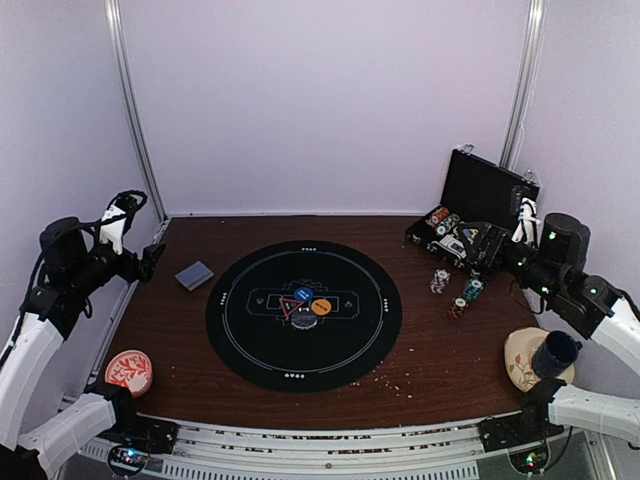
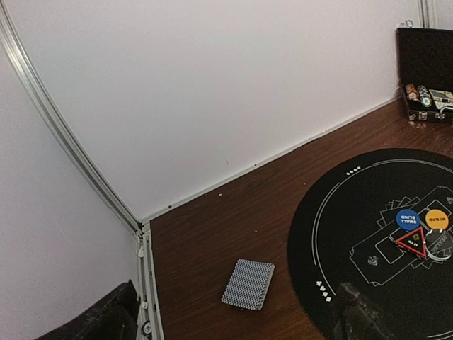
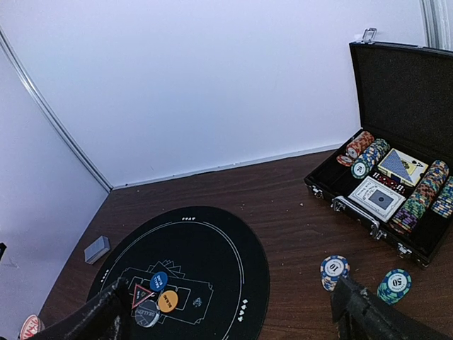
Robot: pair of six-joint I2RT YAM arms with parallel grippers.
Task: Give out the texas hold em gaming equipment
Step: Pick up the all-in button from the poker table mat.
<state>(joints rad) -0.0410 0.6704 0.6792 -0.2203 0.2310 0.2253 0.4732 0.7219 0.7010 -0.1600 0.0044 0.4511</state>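
Case (image 3: 396,85): open, lid upright, upper right of the top view. The right wrist view shows the inside: chips (image 3: 370,157) packed on edge in rows down both sides, with two card packs (image 3: 379,198) between the rows.

Cup (image 1: 556,352): dark blue, lower right of the top view, standing on a beige plate (image 1: 518,358). Its inside cannot be made out.

Dish (image 1: 129,371): red-and-white, lower left of the top view.

Loose on the table (image 1: 420,350): three short chip stacks (image 1: 440,281) between the case and the round black mat (image 1: 250,335). The deck (image 2: 248,283) lies grey-blue back up, just off the mat's upper left. At mat centre the blue button (image 1: 303,295), orange button (image 1: 321,306), dark button (image 1: 303,322) and red triangle (image 1: 291,306) sit in a tight cluster.

View differences:
- Only the top view shows the cup, the plate and all three stacks.
- The right wrist view shows two stacks, top faces marked 10 and 25, and only a sliver of the dish in its lower left corner.
- The left wrist view shows the deck's fine pattern and "SMALL BLIND" on the blue button. The case is small in its upper right corner.

Left gripper (image 2: 237,285): released, jaws spread wide, holding nothing. Its fingers (image 2: 99,319) sit at the bottom of the frame, raised off the table.

Right gripper (image 3: 230,287): released, jaws wide, holding nothing, raised off the table.
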